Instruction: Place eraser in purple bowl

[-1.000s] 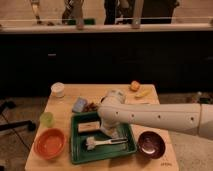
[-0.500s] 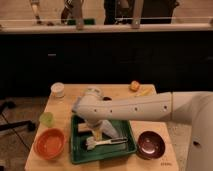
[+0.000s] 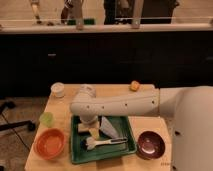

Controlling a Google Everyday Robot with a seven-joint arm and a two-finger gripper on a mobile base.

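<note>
The eraser (image 3: pixel 84 128), a small tan block, lies at the left side of the green tray (image 3: pixel 102 155), partly covered by my arm. My gripper (image 3: pixel 93 124) hangs down from the white arm right over the tray, directly above or against the eraser; I cannot tell whether they touch. The purple bowl (image 3: pixel 151 144) stands empty on the table to the right of the tray, well apart from the gripper.
An orange bowl (image 3: pixel 50 142) stands left of the tray. A white-handled brush (image 3: pixel 107 142) and a pale grey pad (image 3: pixel 109 128) lie in the tray. A white cup (image 3: pixel 58 90), a small green cup (image 3: pixel 46 118) and an orange fruit (image 3: pixel 134 86) stand on the wooden table (image 3: pixel 65 107).
My arm has swung left across the table and the gripper has moved over the left part of the tray, at the eraser. The bowls and the brush have not moved.
</note>
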